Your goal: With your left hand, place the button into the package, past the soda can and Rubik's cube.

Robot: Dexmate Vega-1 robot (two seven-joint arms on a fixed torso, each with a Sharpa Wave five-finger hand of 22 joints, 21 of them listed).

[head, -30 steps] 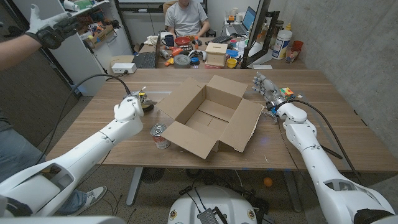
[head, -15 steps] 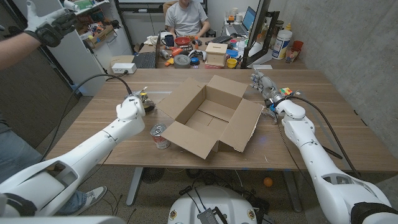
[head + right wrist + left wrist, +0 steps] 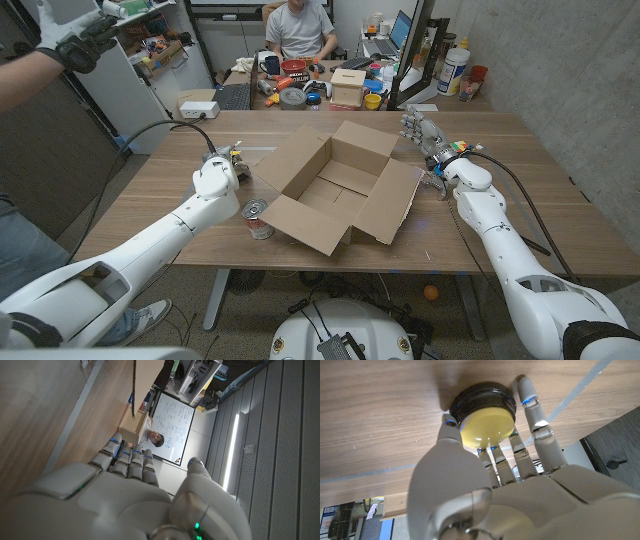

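Left wrist view: left hand (image 3: 485, 495) has its fingers (image 3: 532, 410) closed around the button (image 3: 485, 422), yellow top on a black base, sitting on the table (image 3: 380, 415). Head view: the button lies left of the open package (image 3: 335, 190), soda can (image 3: 257, 219) nearer the front edge; right hand (image 3: 428, 135), fingers apart and holding nothing, stands beside the Rubik's cube (image 3: 460, 149).

Glossy plastic button (image 3: 486, 426), matt cardboard package (image 3: 340, 190)
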